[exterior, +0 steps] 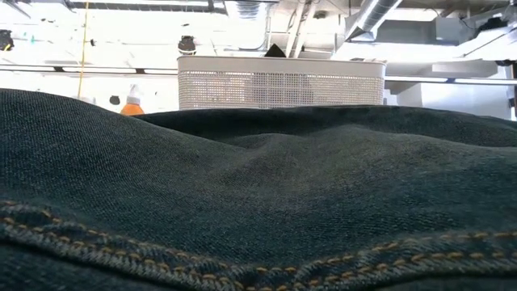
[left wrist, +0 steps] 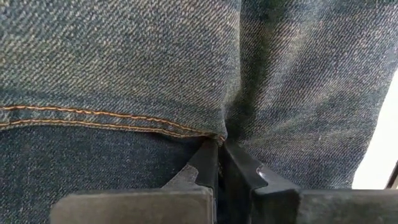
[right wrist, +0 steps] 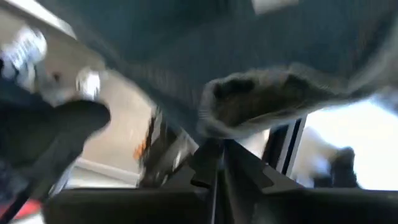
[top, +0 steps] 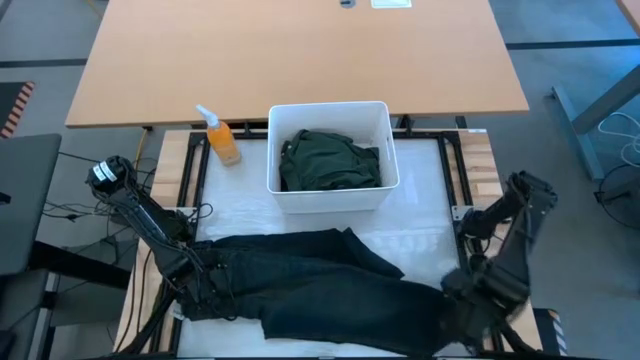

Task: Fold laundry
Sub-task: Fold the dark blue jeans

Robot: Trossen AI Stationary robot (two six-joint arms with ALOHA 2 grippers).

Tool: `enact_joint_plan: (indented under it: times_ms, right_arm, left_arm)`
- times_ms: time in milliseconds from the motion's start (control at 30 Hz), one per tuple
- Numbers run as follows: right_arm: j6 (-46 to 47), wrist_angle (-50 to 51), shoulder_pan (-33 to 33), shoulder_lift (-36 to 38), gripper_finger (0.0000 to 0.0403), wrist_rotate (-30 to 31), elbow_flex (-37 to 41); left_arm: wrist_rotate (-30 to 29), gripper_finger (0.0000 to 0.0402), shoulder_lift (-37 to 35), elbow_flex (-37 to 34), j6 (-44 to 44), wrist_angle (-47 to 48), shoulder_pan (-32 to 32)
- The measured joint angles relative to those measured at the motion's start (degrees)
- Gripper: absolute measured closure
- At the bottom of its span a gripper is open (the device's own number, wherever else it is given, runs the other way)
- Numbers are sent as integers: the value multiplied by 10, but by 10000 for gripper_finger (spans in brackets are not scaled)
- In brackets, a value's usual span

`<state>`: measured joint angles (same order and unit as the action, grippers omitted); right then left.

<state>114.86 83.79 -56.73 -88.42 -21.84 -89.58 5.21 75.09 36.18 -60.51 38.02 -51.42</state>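
Left hand [left wrist: 217,146] pinching trousers [top: 330,275], right hand [right wrist: 217,146] pinching hem

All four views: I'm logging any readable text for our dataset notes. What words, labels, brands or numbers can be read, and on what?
No text can be read in any view.
Orange bottle: no legible label.
White bin: no markings.
Black trousers: only orange stitching, no tag in view.
White items at the far table edge: too small to read.

No readable text, label, brand or number shows anywhere, not on the table, the cloth or the arms.
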Motion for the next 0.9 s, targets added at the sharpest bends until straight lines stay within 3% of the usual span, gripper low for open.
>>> enact_joint_plan:
  times_ms: [167, 500, 633, 833, 900]
  right_arm:
    - [139, -37, -67, -1, 303, -84, 0]
    - [158, -65, -86, -2, 252, -65, -5]
    - [97, -63, -68, -2, 250, 61, -34]
    - [-113, -71, -11, -5, 257, 348, -49]
    - [-186, -71, 26, -13, 258, 377, -40]
  left_arm:
    - [4, 401, 0, 0, 14, 0, 0]
    - [19, 401, 0, 0, 24, 0, 0]
    - [21, 401, 0, 0, 31, 0, 1]
    - [29, 401, 0, 0, 37, -3, 14]
    - [35, 401, 0, 0, 34, -5, 19]
